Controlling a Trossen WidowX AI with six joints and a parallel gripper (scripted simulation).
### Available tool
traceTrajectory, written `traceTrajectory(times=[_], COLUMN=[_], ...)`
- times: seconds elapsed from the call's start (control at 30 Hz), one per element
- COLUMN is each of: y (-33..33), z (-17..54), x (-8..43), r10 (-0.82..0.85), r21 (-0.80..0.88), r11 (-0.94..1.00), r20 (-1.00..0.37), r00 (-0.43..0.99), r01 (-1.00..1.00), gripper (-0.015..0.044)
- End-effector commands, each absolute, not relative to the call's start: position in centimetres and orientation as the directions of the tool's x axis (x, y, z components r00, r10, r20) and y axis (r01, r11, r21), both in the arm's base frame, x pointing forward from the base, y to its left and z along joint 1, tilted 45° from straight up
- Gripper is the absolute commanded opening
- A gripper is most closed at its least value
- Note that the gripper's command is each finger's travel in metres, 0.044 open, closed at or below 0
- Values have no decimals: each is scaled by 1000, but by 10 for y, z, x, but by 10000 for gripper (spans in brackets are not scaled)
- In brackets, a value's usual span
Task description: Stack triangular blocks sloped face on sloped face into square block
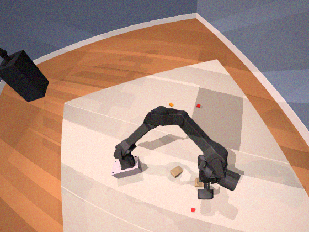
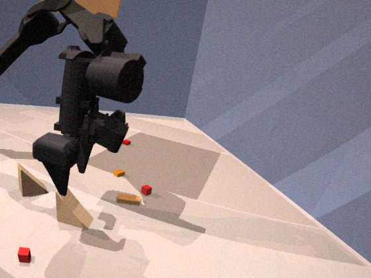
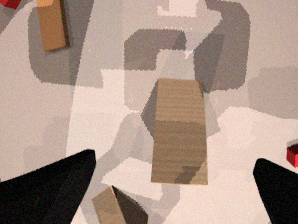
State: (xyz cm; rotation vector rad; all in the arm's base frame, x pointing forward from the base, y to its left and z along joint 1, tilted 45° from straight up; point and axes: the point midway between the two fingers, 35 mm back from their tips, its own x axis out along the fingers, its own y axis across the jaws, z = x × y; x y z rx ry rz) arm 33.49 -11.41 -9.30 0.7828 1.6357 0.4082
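Note:
One triangular block (image 1: pixel 198 182) (image 2: pixel 71 210) (image 3: pixel 180 132) stands on the table, its sloped face upward and falling to the right in the exterior view. The other triangular block (image 1: pixel 176 171) (image 2: pixel 31 185) (image 3: pixel 111 209) stands apart from it, turned at another angle, its slope also upward. My gripper (image 2: pixel 72 183) (image 3: pixel 175 157) points down, open and empty, above the first block. In the wrist view that block shows between the two fingers. In the top view the hand hides part of it. Whether a fingertip touches it cannot be told.
A red cube (image 1: pixel 193 210) (image 2: pixel 24 255) (image 3: pixel 294 155) lies near the first block. An orange-brown bar (image 2: pixel 128 198) (image 3: pixel 52 25), another red cube (image 2: pixel 146 190) and an orange block (image 2: pixel 119 173) lie beyond it. A further red block (image 1: pixel 198 105) and orange block (image 1: pixel 171 104) lie farther off.

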Motion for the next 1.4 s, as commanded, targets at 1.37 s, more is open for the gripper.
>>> traceTrajectory(times=[1.37], y=[-71], z=[-145], x=[326], r10=[692], r21=[657], r11=[704], r20=[-719], r00=[-56], r01=[271], gripper=[388])
